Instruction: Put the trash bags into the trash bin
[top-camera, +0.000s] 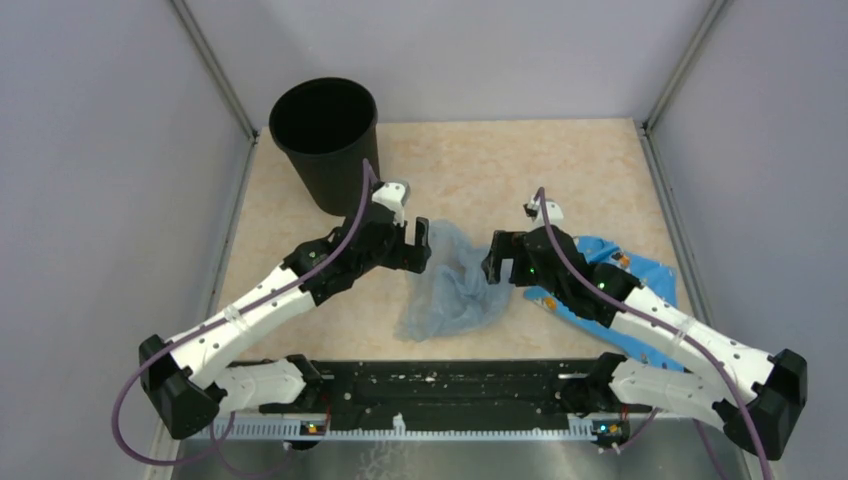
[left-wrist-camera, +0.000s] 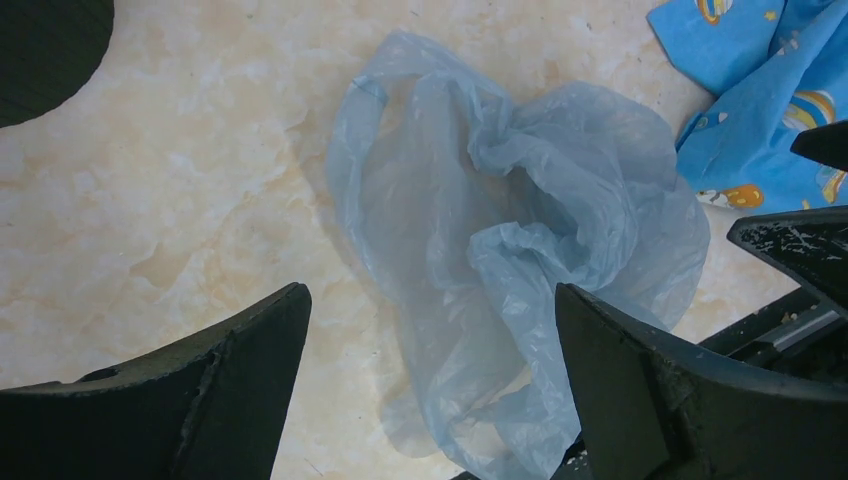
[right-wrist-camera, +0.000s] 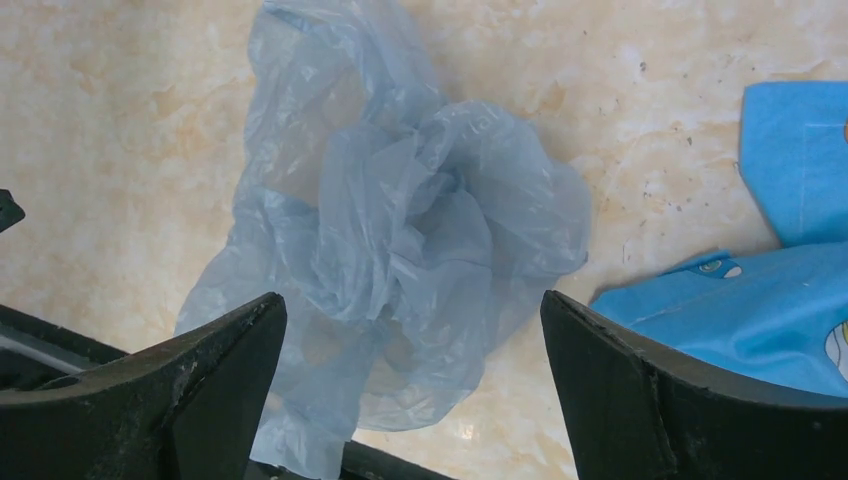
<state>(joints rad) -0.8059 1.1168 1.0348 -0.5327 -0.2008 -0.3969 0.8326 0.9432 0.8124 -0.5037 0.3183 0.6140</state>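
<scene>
Left tool and right tool both gape wide, empty, flanking the crumpled bag on a beige marbled worktop between pale grey walls. The bin stands behind-left of the bag, and a blue cartoon-print cloth lies right of it.

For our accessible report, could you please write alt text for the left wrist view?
A crumpled pale grey-blue trash bag lies on the marbled table, framed by the open black fingers. Blue printed cloth shows top right, the black trash bin top left.

trash bag – thin crinkly translucent film | trash bin – smooth matt black plastic
</scene>
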